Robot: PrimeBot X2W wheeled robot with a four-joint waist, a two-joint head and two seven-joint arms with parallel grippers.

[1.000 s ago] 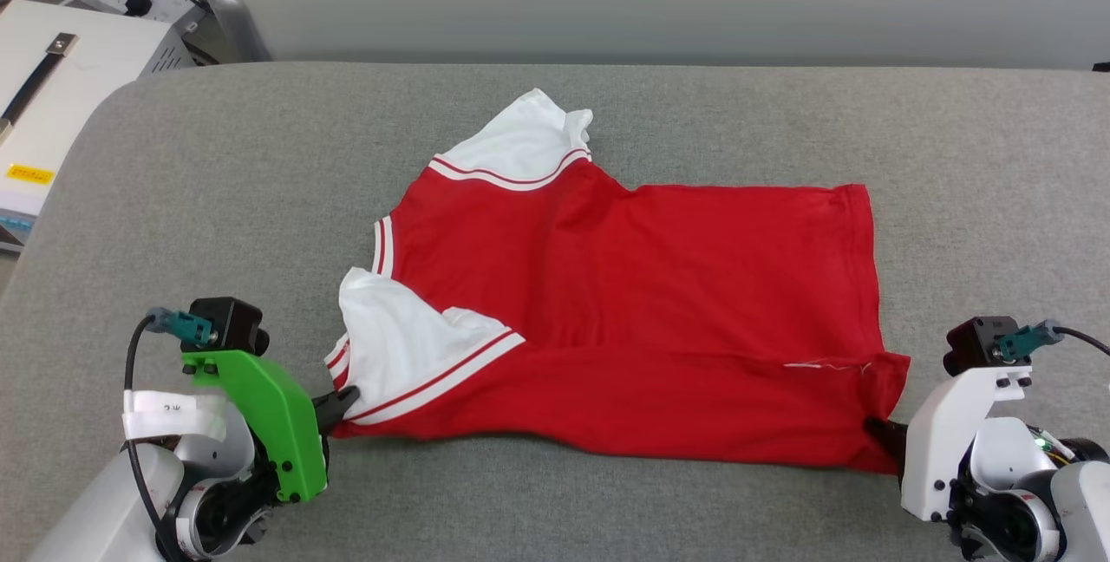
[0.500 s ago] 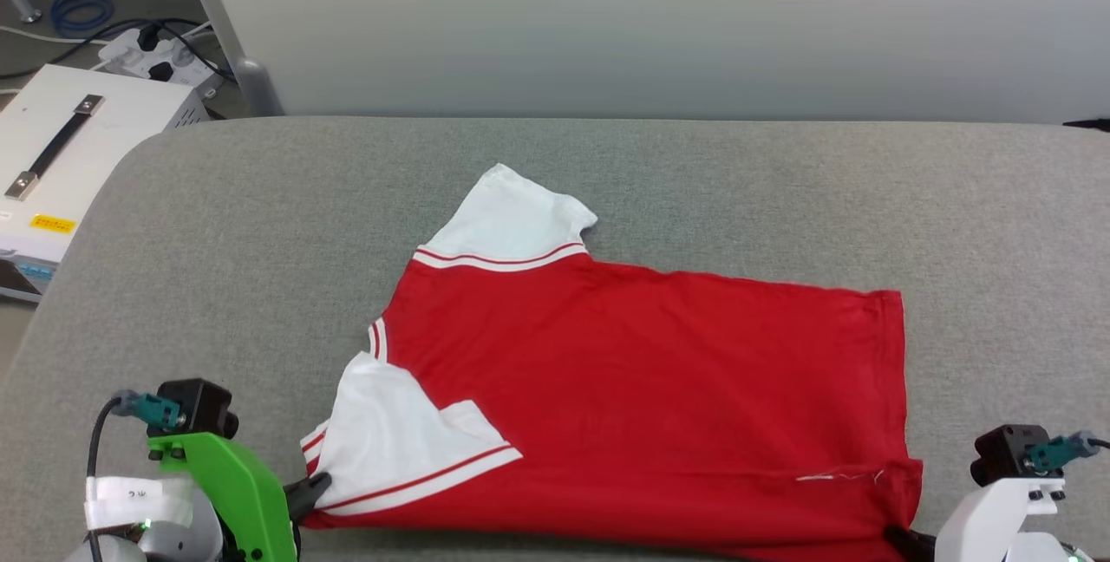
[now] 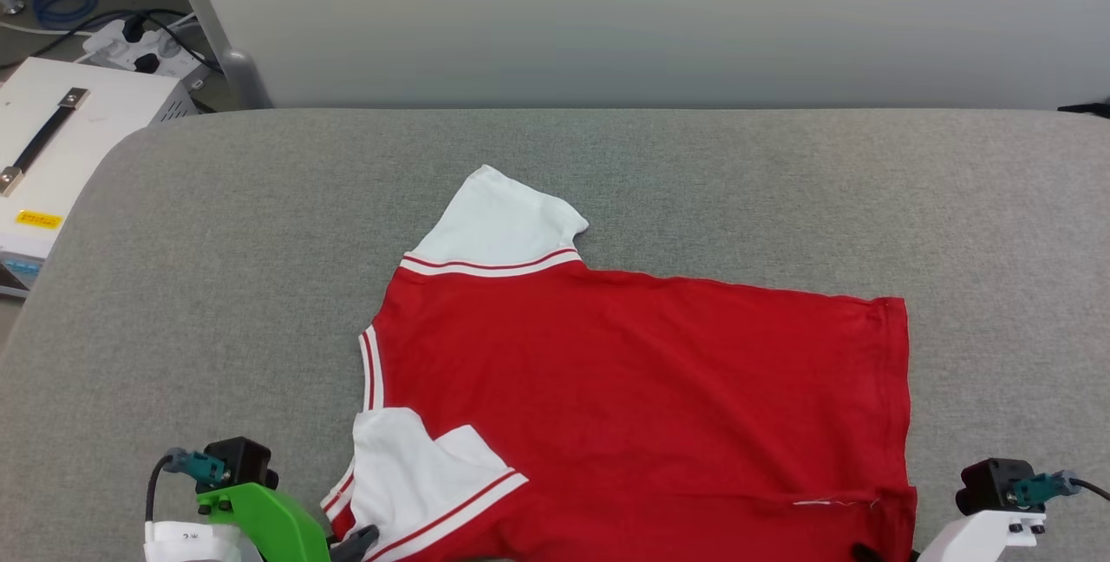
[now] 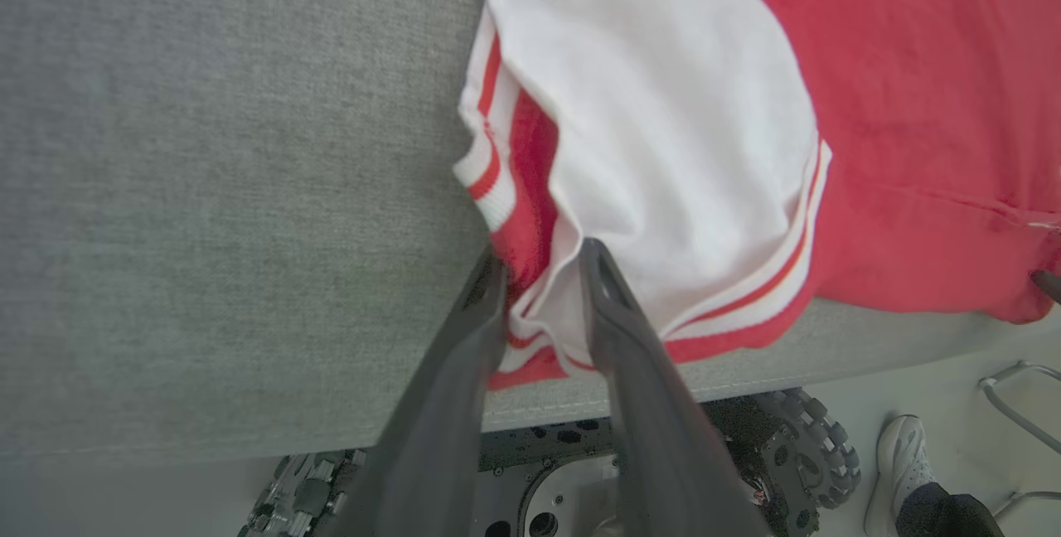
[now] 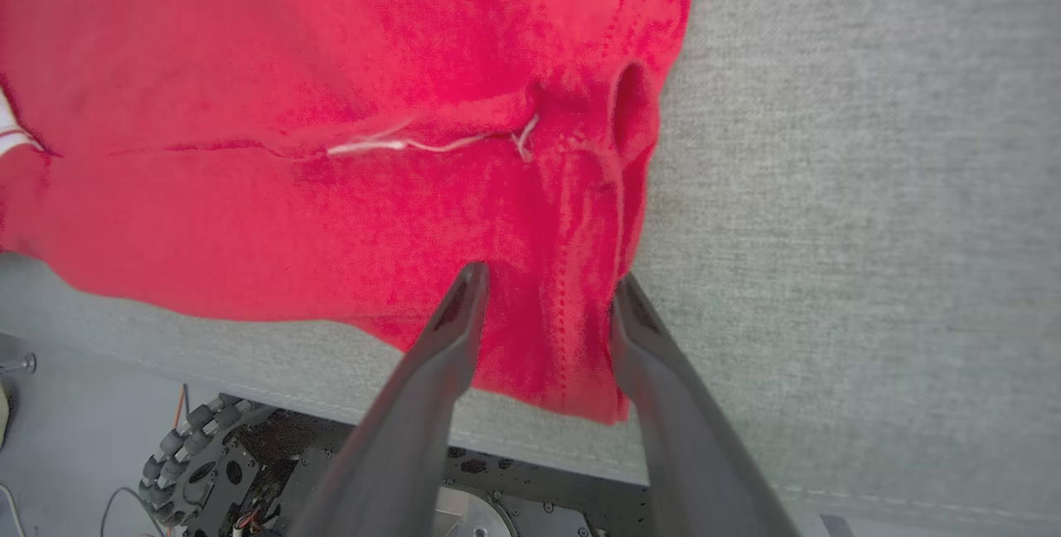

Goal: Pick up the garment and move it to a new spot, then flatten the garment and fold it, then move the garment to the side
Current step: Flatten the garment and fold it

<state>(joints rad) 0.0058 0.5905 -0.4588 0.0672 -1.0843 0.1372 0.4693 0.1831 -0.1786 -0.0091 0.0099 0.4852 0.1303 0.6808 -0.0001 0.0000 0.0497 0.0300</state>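
Newly parted left end effector [image 4: 540, 255] and right end effector [image 5: 549, 276], garment [image 3: 642, 388] slack between each, white box [image 3: 52, 137] nearby

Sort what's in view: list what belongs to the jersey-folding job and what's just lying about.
Job: red jersey, left gripper, right gripper, grey padded table.
Lying about: white box with handle, power strip, blue cable coil, person's shoe.
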